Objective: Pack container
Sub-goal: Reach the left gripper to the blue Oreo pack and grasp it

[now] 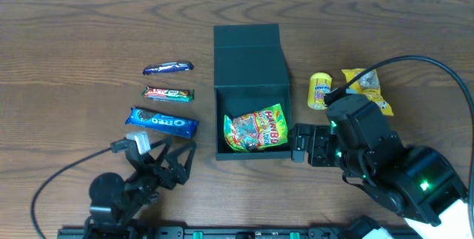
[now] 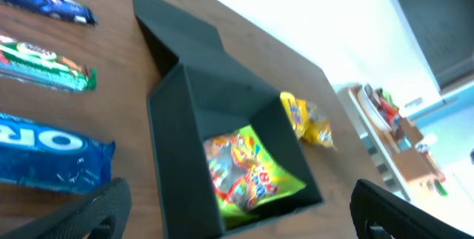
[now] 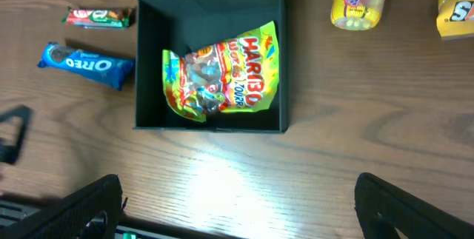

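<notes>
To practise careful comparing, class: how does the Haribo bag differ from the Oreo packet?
The Haribo bag is yellow-green with red lettering; the Oreo packet is blue with white lettering. The Haribo bag is a broad, crinkled pouch; the Oreo packet is long and slim. The Haribo bag lies inside the open container; the Oreo packet lies on the table, left of it. Both are branded snack packs.

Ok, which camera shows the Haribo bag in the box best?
Right wrist: it looks straight down on the Haribo bag, whole and with a readable label, inside the container. Overhead shows it smaller, with less label detail. Left wrist shows it slanted and blurred.
</notes>
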Controlling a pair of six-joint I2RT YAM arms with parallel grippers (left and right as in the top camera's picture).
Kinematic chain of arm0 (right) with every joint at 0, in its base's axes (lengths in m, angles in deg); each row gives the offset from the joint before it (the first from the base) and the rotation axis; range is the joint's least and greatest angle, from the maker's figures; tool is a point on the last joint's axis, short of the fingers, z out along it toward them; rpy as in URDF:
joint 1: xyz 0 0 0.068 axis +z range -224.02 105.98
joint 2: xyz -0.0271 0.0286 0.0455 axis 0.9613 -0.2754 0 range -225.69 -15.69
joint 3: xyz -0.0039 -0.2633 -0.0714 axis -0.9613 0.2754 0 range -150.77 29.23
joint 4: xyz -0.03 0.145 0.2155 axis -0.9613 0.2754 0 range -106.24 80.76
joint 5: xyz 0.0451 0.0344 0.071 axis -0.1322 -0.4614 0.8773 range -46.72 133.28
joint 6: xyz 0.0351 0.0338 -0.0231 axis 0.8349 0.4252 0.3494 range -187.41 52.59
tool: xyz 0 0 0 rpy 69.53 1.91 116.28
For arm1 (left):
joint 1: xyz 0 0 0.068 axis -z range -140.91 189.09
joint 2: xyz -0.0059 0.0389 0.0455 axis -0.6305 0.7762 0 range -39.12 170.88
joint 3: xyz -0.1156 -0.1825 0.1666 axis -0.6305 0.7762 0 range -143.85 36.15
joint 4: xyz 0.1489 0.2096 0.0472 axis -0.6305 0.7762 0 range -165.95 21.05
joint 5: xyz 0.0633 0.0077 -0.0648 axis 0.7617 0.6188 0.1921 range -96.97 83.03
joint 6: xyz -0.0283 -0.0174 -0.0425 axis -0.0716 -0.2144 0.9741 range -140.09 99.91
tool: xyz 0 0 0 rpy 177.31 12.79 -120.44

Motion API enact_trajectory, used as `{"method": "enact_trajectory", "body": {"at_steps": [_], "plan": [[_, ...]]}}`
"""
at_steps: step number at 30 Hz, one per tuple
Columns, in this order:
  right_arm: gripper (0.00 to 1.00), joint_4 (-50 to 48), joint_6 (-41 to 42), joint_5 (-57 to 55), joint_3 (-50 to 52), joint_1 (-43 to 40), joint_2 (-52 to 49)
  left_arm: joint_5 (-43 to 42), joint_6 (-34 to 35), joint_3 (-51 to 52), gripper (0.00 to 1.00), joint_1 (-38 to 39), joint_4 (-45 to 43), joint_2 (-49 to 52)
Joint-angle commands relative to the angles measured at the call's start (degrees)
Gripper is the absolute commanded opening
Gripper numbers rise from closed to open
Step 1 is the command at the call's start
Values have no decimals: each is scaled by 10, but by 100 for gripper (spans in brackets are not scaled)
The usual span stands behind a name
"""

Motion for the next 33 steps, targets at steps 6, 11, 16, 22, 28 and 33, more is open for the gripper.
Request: {"method": "enact_trajectory", "body": {"at_steps": [6, 11, 16, 22, 28, 33], "plan": [[99, 2, -10, -2, 0, -2, -3, 57, -71, -227, 95, -3, 99, 241], [99, 2, -10, -2, 0, -2, -7, 33, -66, -354, 95, -3, 137, 396], [99, 2, -10, -2, 1, -2, -11, -69, -64, -390, 95, -3, 118, 470], [99, 7, -10, -2, 2, -2, -16, -5, 36, -390, 95, -3, 122, 517], [99, 9, -10, 2, 4, -2, -16, 115, 172, -390, 96, -3, 233, 606], [99, 8, -10, 2, 8, -2, -16, 125, 200, -392, 96, -3, 257, 697]]}}
